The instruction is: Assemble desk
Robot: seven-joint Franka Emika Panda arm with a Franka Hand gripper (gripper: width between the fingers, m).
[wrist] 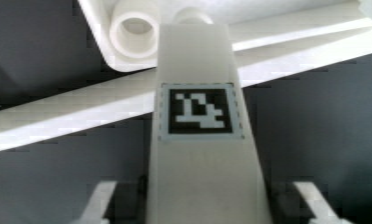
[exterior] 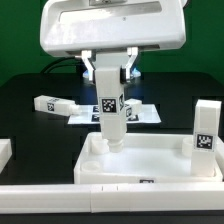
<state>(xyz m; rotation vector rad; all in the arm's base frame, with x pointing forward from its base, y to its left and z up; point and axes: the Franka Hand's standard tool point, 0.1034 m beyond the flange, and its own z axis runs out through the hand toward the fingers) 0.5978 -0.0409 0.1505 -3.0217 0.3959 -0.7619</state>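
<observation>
Exterior view: the end effector (exterior: pixel 110 85) clenched a leg (exterior: pixel 110 125) upright over the tabletop (exterior: pixel 150 160), upper centre of frame. Wrist view: the socket (wrist: pixel 137 35) lay beside the leg's tip; I judged it needed centring, kept vertical, before pressing down.

The large white tray-shaped plastic tabletop (exterior: pixel 150 162) looks smooth and faintly glossy, and its rim catches the light. The white square plastic leg post (exterior: pixel 110 118) clamped in the bulky white gripper (exterior: pixel 110 72) is smooth and matt. Its black-and-white tag (wrist: pixel 199 110) looks like flat printed paper. The gripper's casing shines. The black table (exterior: pixel 30 130) looks matt.
</observation>
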